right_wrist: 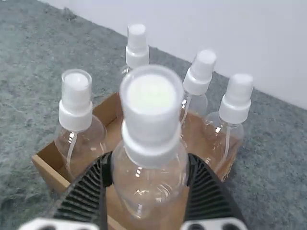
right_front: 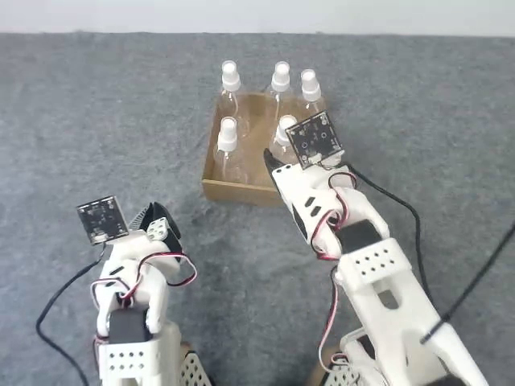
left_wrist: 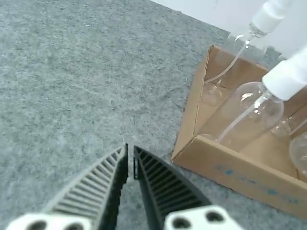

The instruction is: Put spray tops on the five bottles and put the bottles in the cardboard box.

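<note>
We pinch the fifth bottle (right_wrist: 148, 143) in our right gripper (right_wrist: 146, 167), upright inside the cardboard box (right_front: 233, 191) beside the four other bottles (right_front: 231, 76) to seat it, while our left gripper (left_wrist: 129, 155), pressed together, hangs outside the box.

Cardboard box (right_front: 233, 191) sits mid-counter (right_front: 96, 121), toward the far edge. Three bottles (right_front: 280, 80) stand in it along its back wall, with the front-left bottle (right_front: 228, 143) and front-right bottle (right_front: 287, 129) before them. My right hand (right_wrist: 146, 170) is around the front-right bottle, touching both its sides. My left hand (left_wrist: 130, 160) is over the counter, before and left of the box, apart from it.
</note>
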Robot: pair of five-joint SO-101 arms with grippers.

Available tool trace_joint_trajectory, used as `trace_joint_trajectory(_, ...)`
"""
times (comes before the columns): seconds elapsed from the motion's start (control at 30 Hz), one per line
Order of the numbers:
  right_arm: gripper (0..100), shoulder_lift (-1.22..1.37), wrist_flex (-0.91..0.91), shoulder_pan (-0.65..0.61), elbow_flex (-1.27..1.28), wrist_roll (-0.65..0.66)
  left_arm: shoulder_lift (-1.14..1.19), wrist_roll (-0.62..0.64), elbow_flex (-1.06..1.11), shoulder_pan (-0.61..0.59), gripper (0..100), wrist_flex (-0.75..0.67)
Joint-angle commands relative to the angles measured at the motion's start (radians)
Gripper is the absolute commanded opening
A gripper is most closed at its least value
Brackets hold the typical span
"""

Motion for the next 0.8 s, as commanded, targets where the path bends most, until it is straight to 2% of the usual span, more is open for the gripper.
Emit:
trace_joint_trajectory(0.0,0.6,0.045,-0.073,0.013,-0.075,0.008,-0.015,-0.009,-0.013,0.003,1,-0.029)
trace_joint_trajectory(0.2,0.6,0.133,-0.130,0.013,-0.075,0.006,-0.015,-0.009,-0.013,0.002,1,-0.029)
trace_joint_trajectory(0.43,0.6,0.222,-0.182,0.013,-0.075,-0.121,-0.015,-0.009,-0.013,0.002,1,-0.029)
trace_joint_trajectory(0.77,0.6,0.323,-0.234,0.013,-0.075,-0.118,-0.015,-0.009,-0.013,0.002,1,-0.029)
